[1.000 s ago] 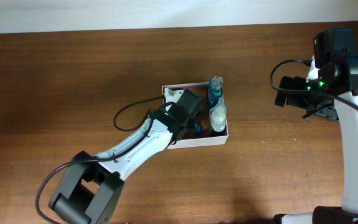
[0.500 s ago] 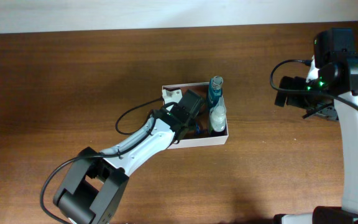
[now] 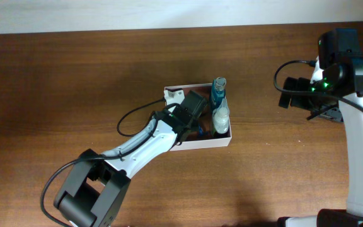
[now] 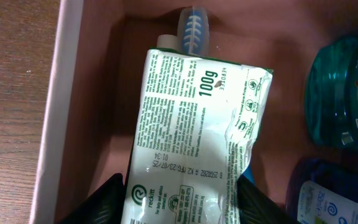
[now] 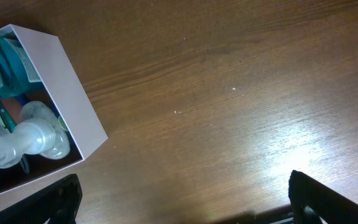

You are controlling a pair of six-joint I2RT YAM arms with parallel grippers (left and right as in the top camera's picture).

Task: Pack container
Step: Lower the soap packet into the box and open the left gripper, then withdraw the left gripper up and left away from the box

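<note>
The container (image 3: pixel 201 144) stands on the table (image 3: pixel 74 75). Inside it, the left gripper (image 4: pixel 180 193) has its jaws closed on a white pouch (image 4: pixel 197 124). The right gripper (image 5: pixel 185 208), well apart from the container, is open and empty. A sideways drag could topple the bottles (image 3: pixel 218 94) standing inside.

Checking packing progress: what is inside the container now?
Inside the container: a teal bottle, a clear bottle beside it, a dark blue item, and a white pouch in the left gripper. The arm hides part of the floor.

The left arm (image 3: pixel 150 142) hides much of the container (image 3: pixel 207 144). The white pouch (image 4: pixel 197 143) is cut off at the bottom.
</note>
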